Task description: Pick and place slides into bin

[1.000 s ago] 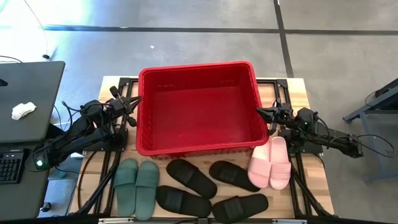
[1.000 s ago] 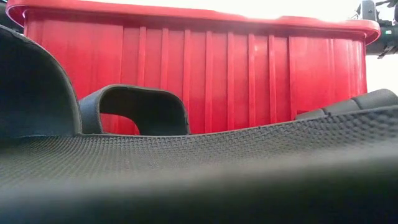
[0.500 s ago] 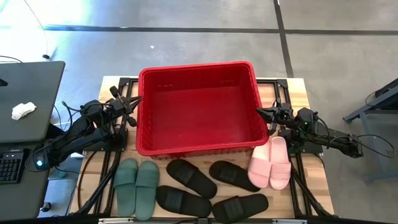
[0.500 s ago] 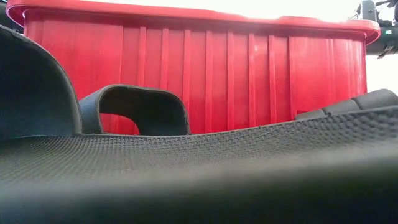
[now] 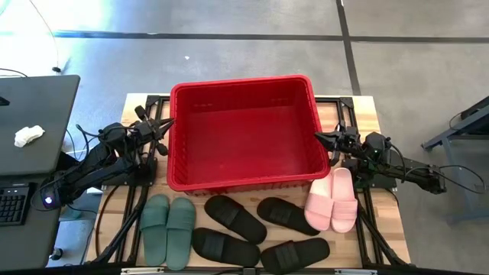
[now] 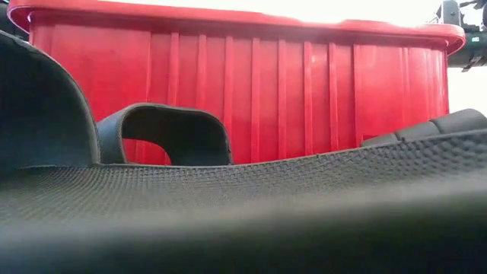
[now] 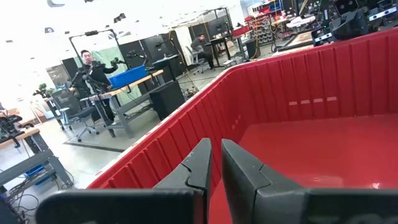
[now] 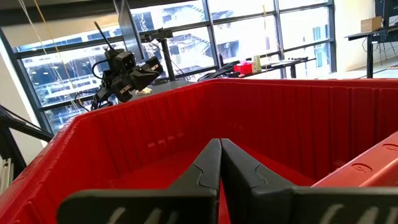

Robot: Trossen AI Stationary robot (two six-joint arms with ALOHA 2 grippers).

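The red bin [image 5: 244,82] stands at the table's middle and far side, with nothing in it. In front of it, flat on their soles, lie the sage green pair [image 5: 168,229], several black slides [image 5: 234,218] and the pale pink pair [image 5: 333,200]. My left gripper [image 5: 165,122] hovers by the bin's left rim, shut and empty; its wrist view [image 7: 216,152] looks over the rim into the bin [image 7: 311,124]. My right gripper [image 5: 319,137] hovers by the bin's right rim, shut and empty [image 8: 220,146]. The low view shows the bin's near wall [image 6: 243,99] behind a black slide [image 6: 243,205].
A dark desk [image 5: 30,122] with a white cloth [image 5: 28,135] and a keyboard [image 5: 11,205] stands left of the table. The arms' black frames run along the table's left and right sides. People [image 7: 90,62] show in the room beyond.
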